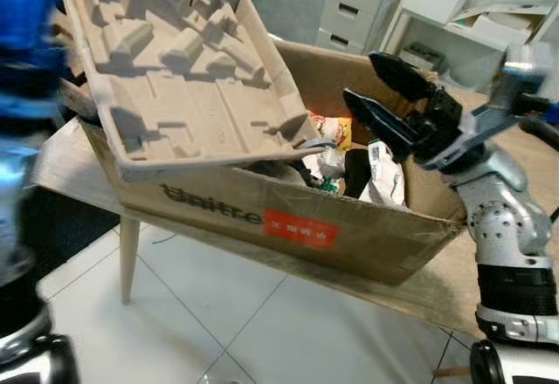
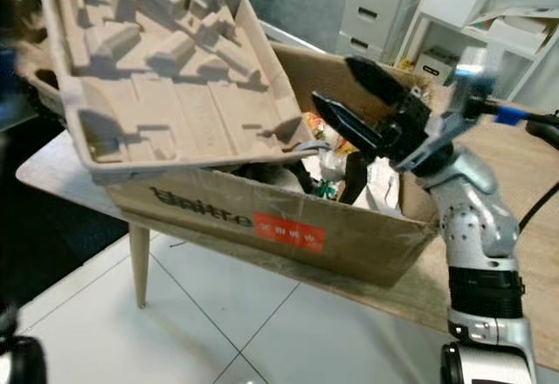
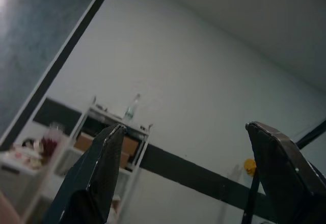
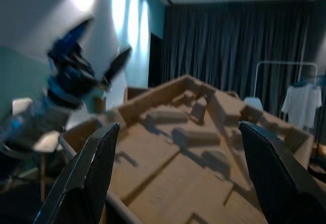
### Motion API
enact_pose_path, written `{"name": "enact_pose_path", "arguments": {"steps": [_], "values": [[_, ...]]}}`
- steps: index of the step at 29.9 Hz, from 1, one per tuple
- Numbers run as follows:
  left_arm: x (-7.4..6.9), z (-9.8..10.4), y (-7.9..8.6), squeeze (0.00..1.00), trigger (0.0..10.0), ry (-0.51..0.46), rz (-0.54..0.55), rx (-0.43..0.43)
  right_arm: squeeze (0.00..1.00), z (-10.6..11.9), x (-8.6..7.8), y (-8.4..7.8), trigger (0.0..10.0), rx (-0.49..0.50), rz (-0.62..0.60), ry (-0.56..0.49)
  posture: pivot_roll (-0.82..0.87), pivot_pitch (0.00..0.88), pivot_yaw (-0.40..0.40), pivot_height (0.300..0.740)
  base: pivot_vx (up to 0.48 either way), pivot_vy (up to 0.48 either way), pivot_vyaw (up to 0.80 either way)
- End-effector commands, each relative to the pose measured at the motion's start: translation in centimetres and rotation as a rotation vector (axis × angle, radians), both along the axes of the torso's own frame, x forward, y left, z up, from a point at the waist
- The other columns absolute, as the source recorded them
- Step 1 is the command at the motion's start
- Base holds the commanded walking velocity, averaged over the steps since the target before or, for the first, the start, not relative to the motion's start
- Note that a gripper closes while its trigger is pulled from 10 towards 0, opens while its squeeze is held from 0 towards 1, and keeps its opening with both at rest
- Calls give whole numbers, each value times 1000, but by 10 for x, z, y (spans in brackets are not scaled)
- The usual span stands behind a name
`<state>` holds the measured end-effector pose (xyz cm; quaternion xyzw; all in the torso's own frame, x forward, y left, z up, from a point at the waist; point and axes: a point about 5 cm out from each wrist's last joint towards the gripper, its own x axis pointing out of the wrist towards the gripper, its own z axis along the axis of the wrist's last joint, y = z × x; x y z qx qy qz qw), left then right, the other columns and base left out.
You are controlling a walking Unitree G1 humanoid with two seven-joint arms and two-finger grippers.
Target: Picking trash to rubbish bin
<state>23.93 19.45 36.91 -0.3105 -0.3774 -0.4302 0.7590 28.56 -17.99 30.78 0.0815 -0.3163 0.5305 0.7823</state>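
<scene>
One moulded pulp tray [image 1: 188, 70] leans half-propped on the cardboard bin's [image 1: 262, 218] rim, and with both the right gripper [image 1: 384, 96] and left gripper [image 3: 188, 173] spread wide and empty, it could slide off.

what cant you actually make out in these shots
- Left arm: a blue blur at the left eye view's edge.
- Trash in the cardboard box: partly hidden under the moulded pulp tray; single pieces too jumbled to name.
- Box lettering: cut short by the red label.
- Right gripper, open above the box: its forearm covers the box's far corner.
- Left gripper: open, facing a wall.
</scene>
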Motion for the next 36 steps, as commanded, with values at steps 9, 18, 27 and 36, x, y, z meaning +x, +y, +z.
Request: {"name": "enact_pose_path", "arguments": {"steps": [9, 18, 27, 36], "values": [[9, -3, -35, 0, 10000, 48, -82, 5, 0, 3, -21, -21, 10000, 149, 133, -30, 94, 104, -39, 740, 0, 0, 0], [11, -5, -44, 0, 10000, 63, -97, 13, 0, 7, -44, -25, 10000, 293, 394, -61, 84, 110, -35, 740, 0, 0, 0], [10, -13, -61, 0, 10000, 46, -181, 65, 0, -5, -56, -28, 10000, 328, 566, -49, 78, 115, -34, 740, 0, 0, 0], [10, -15, -63, 0, 10000, 46, -157, 65, 0, -7, -52, -28, 10000, 321, 498, -11, 76, 119, -37, 740, 0, 0, 0]]}}
